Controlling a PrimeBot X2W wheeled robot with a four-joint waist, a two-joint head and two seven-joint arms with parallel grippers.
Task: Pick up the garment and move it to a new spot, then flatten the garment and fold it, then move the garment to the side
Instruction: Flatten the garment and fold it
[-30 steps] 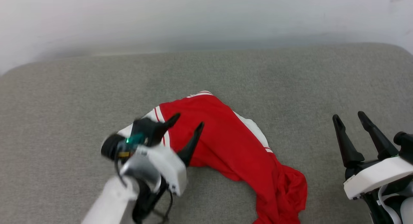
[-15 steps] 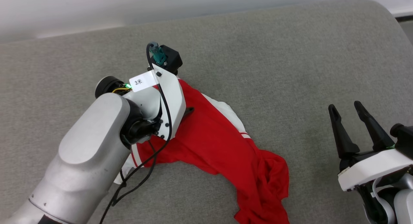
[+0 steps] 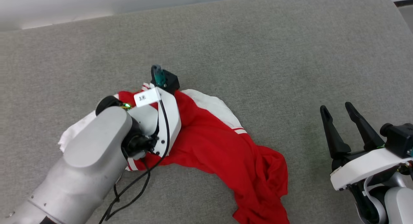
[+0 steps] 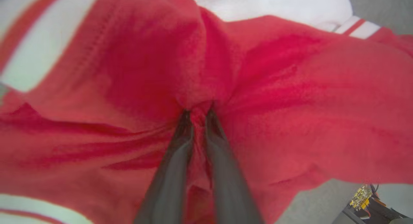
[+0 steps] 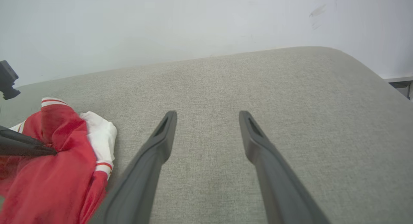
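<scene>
Garment (image 3: 219, 150) stretches far-left to near-right (left gripper (image 4: 198, 112) pinching it).

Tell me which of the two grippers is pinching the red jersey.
The left gripper: its fingers pinch a fold of the jersey. The right gripper stands open, apart from it.

The left gripper (image 4: 197, 113), spread wide above the garment (image 3: 213, 146) a second ago, has dropped into it and closed on a pinch of red cloth, bunching it; a white fold (image 3: 73, 133) now shows toward the cushion's (image 3: 258, 56) left edge
</scene>
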